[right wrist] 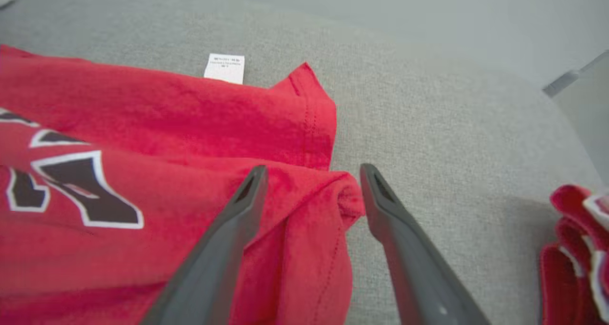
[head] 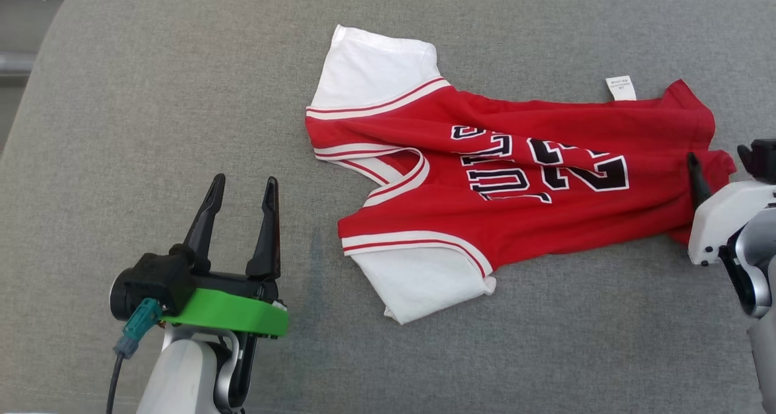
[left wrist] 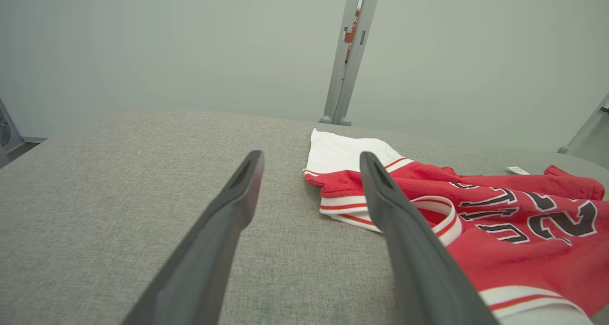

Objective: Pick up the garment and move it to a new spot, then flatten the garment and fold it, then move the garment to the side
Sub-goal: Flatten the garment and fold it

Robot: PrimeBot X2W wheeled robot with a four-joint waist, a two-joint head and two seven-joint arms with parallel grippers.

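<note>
**Garment stretched along the bench, both claws open**

The bench point(head: 121, 129) is covered in grey cloth. Its far edge runs not far beyond the garment point(head: 545, 232) point(left wrist: 523, 263) point(right wrist: 142, 115), with a rounded corner well off to the collar side. Outward from the collar there is a wide stretch of bare cloth, and a bare strip lies along the garment's near side. Past the hem end the cloth is bare as far as a red and white bundle point(right wrist: 571, 249). It may be another piece of clothing, though too little of it shows to be sure.

The garment is a red jersey with white sleeves, red-and-white banding at the armholes and neck, and black lettering edged in white. It lies lengthwise on the bench, collar towards the left claw and hem towards the right. Long creases run through the body, so it is rumpled rather than flat. A white label point(head: 621, 88) point(right wrist: 224, 68) pokes out from its far edge onto the cloth.

The left claw point(head: 244, 180) point(left wrist: 311, 158) hangs over bare cloth just off the collar end, fingers spread wide and holding nothing. The right claw point(head: 716, 154) point(right wrist: 313, 170) is at the hem end. Its fingers stand apart on either side of a bunched hem corner without pinching it.
</note>
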